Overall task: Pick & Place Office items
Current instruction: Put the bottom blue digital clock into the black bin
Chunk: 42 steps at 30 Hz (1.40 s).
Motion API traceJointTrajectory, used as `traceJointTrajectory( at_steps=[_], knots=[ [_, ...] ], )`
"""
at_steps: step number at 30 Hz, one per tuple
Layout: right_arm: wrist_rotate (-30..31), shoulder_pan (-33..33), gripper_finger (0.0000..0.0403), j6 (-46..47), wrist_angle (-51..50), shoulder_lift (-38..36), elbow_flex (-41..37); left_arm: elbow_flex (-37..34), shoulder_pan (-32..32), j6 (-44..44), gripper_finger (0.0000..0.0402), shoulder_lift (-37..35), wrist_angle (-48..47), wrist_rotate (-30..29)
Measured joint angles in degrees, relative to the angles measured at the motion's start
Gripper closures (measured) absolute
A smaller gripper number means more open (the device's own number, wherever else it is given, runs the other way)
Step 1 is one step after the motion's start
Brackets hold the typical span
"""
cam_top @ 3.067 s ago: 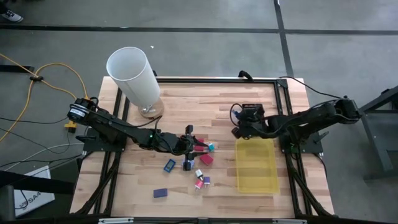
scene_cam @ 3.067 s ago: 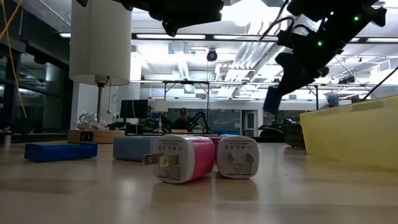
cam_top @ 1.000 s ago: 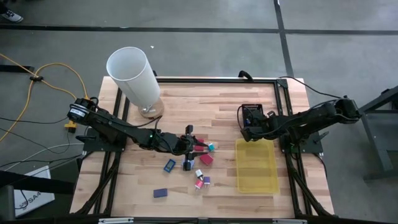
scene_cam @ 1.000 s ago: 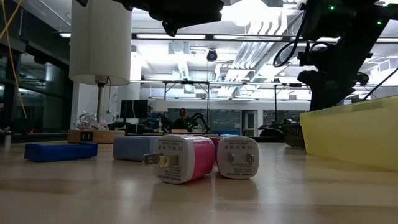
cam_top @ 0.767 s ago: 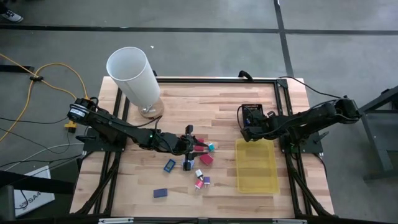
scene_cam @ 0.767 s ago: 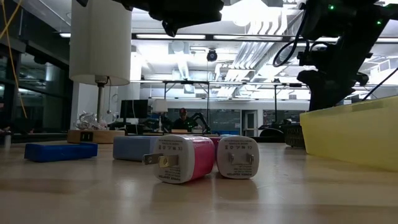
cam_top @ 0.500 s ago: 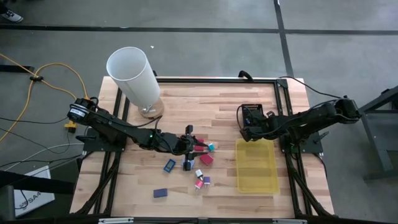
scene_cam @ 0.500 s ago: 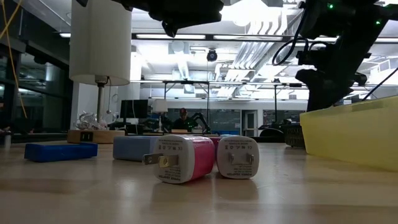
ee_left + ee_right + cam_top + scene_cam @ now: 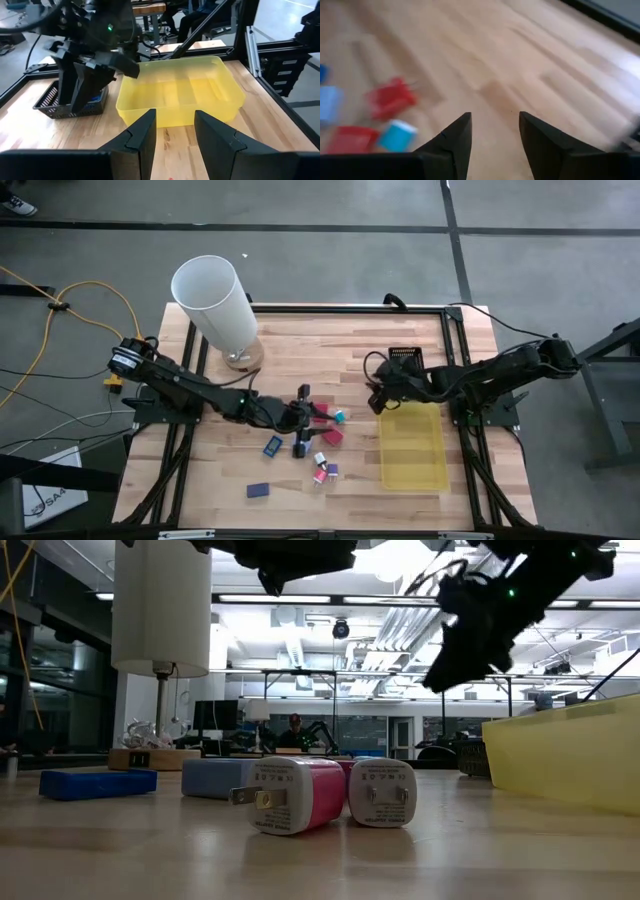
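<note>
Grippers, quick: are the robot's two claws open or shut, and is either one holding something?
Left gripper: open, nothing between its fingers.
Right gripper: open, empty, above bare table.

A tall white cylinder (image 9: 216,302) stands on a round wooden base at the far left of a wooden table (image 9: 330,345). A yellow translucent tray (image 9: 412,446) lies at the near right, with a small black mesh basket (image 9: 403,356) just beyond its far end. Yellow cable (image 9: 60,308) trails over the grey floor to the left. In the room behind, a person (image 9: 294,729) sits at a desk.
</note>
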Motion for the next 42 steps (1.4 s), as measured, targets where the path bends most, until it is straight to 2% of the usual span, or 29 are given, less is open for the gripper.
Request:
traceJointTrajectory(
  at_steps=[8, 13, 20, 28, 36, 42],
  knots=[
    [-12.71, 0.4, 0.0254, -1.44, 3.41, 0.0, 0.0, 0.0, -1.57, 0.02, 0.0272, 0.0, -1.16, 0.0],
    [-17.42, 2.39, 0.0254, -2.19, 4.53, 0.0, 0.0, 0.02, -1.54, -1.21, 0.0272, 0.0, -3.96, -0.02],
    [-17.78, 6.61, 0.0254, -5.72, 7.04, 0.0, 0.0, 0.02, -2.42, -7.86, 0.0272, 0.0, -13.48, -0.02],
    [-16.91, 9.11, 0.0254, -6.23, 7.98, 0.0, 0.0, 0.02, -7.43, -15.14, 0.0272, 0.0, -25.16, 0.07],
    [-16.89, 9.16, 0.0254, -6.25, 7.98, 0.0, 0.0, 0.02, -12.41, -25.55, 0.0272, 0.0, -29.19, 8.96],
    [-17.06, 9.16, 0.0254, -6.25, 7.96, 0.0, 0.0, 0.02, -15.76, -32.07, 0.0272, 0.0, -32.75, 9.51]
  ],
)
